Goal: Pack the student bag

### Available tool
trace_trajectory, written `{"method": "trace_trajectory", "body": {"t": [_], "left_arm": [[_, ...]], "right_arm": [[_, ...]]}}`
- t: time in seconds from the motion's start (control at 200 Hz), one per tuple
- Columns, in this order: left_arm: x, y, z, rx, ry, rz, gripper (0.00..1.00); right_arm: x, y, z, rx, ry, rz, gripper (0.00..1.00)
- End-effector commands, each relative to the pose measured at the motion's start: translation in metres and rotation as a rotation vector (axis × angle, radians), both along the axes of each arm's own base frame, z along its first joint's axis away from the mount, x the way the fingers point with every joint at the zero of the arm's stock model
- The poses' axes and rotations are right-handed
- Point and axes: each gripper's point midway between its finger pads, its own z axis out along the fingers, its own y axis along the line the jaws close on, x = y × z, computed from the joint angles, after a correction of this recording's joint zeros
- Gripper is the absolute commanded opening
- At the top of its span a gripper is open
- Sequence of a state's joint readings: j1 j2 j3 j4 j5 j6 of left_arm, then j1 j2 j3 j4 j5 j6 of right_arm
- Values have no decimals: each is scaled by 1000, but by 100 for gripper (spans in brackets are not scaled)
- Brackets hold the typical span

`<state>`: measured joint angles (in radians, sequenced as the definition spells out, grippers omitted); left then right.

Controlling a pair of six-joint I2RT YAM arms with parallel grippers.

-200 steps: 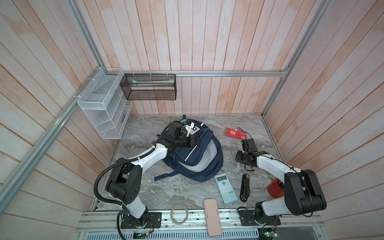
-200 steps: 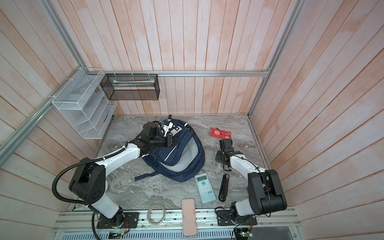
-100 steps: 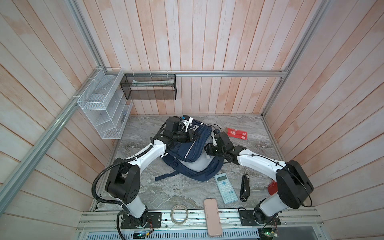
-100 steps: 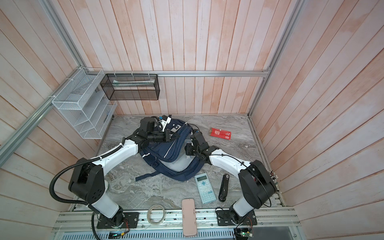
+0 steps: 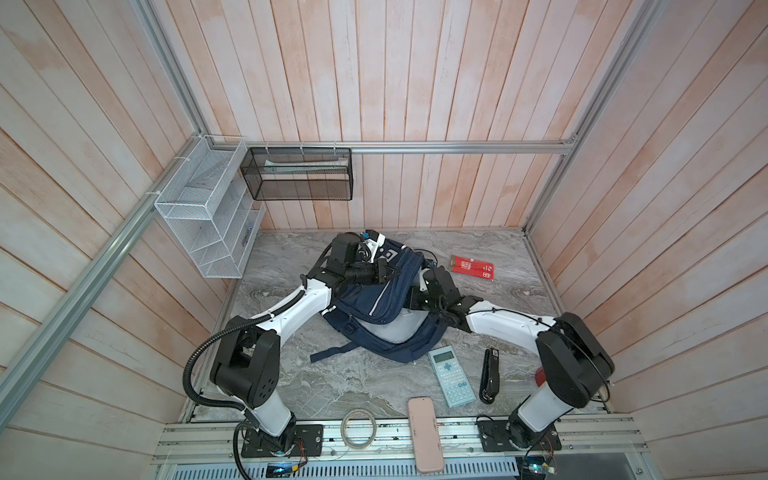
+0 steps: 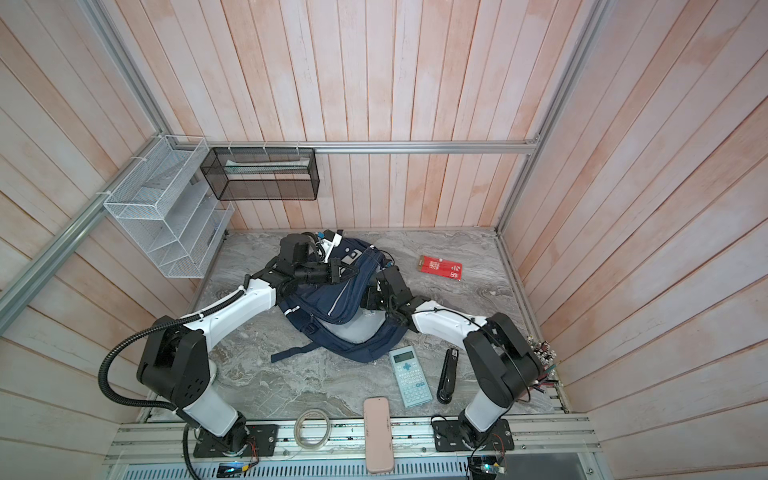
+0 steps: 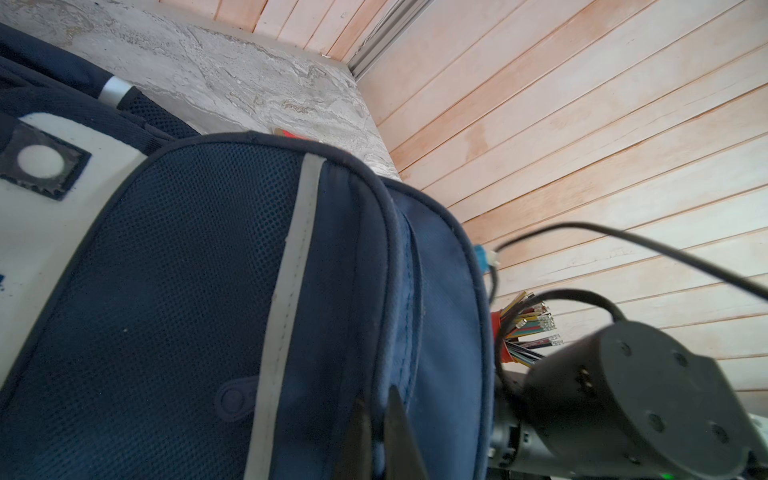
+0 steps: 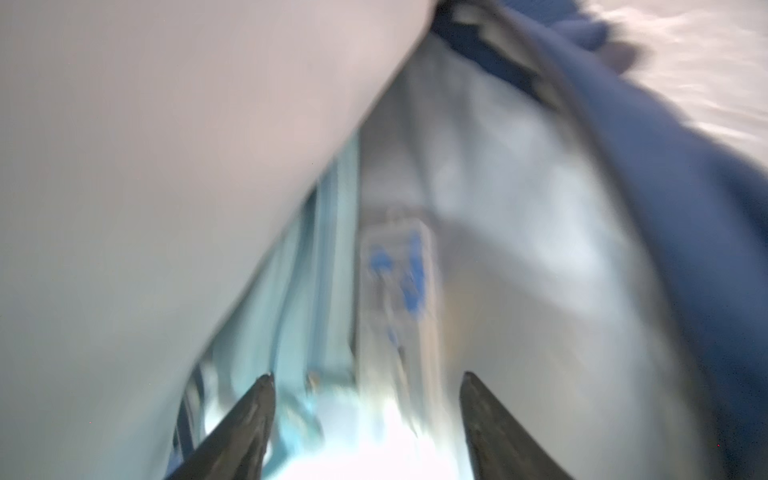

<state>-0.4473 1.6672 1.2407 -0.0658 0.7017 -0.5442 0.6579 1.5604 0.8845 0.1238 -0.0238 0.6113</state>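
The bag (image 5: 361, 299) lies mid-table (image 5: 291, 374), its mouth facing my right arm. My left tool (image 7: 376, 399) is clamped on the bag's flap edge, lifting it. My right tool (image 8: 366, 376), jaws apart, sits inside that mouth, so it's nearer.

Both top views are evenly bright and sharp; the right wrist view smears the student bag (image 8: 702, 199) with glare.
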Motion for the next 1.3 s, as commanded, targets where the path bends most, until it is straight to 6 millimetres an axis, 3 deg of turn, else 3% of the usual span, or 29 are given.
{"method": "trace_trajectory", "body": {"t": [0.0,0.09,0.165,0.31,0.44,0.555,0.77,0.975,1.105,1.295], "left_arm": [[11,0,-6,-4,-37,21,0],[16,-1,-20,27,-27,39,0],[17,-3,-30,64,-26,51,0],[14,-11,-42,83,-15,34,0],[13,-15,-51,91,2,29,0],[14,-16,-57,146,-11,64,0],[4,-30,-68,152,10,31,0],[-8,-37,-70,97,32,-4,0],[-13,-36,-74,104,43,-5,0],[-17,-33,-75,111,42,-2,0]], "right_arm": [[-3,-38,20,23,-86,-85,67],[-2,-72,27,19,-123,-135,67],[12,-104,26,17,-113,-213,71],[67,-178,8,32,-62,-428,98],[119,-214,-14,-32,11,-459,98],[152,-238,-32,-56,27,-506,98],[199,-263,-47,-165,-6,-531,92],[238,-262,-69,-213,82,-436,84],[246,-261,-89,-187,178,-422,83],[241,-251,-109,-131,276,-366,80]]}}
